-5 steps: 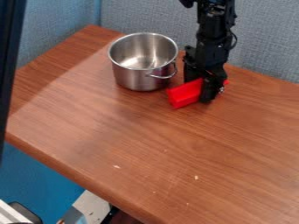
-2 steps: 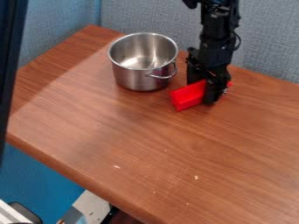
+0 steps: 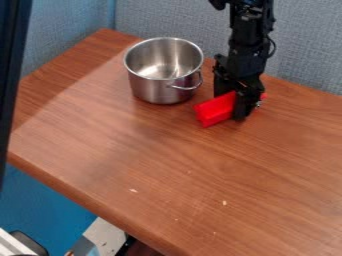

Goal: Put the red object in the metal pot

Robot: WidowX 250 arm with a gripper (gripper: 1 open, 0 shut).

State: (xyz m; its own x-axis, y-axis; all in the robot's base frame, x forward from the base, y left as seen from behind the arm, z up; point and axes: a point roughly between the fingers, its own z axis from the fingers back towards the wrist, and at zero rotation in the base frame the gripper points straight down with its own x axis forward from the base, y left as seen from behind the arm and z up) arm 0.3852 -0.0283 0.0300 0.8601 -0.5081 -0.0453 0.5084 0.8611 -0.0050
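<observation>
The red object (image 3: 214, 110) is a bright red block lying on the wooden table just right of the metal pot (image 3: 163, 70). The pot is shiny steel, stands upright and has nothing inside. My gripper (image 3: 238, 104) points straight down onto the block's right half, its black fingers on either side of the block and closed against it. The block's left end sticks out toward the pot, and a sliver of red shows past the fingers on the right. The block rests on the table.
The brown wooden table (image 3: 120, 150) reaches toward the camera, with its front edge running diagonally at lower left. A blue-grey wall stands right behind the pot and arm. A dark vertical post crosses the left edge of the view.
The red block's free end has shifted a touch to the right under the fingers. The gripper itself has shifted slightly to the right too.
</observation>
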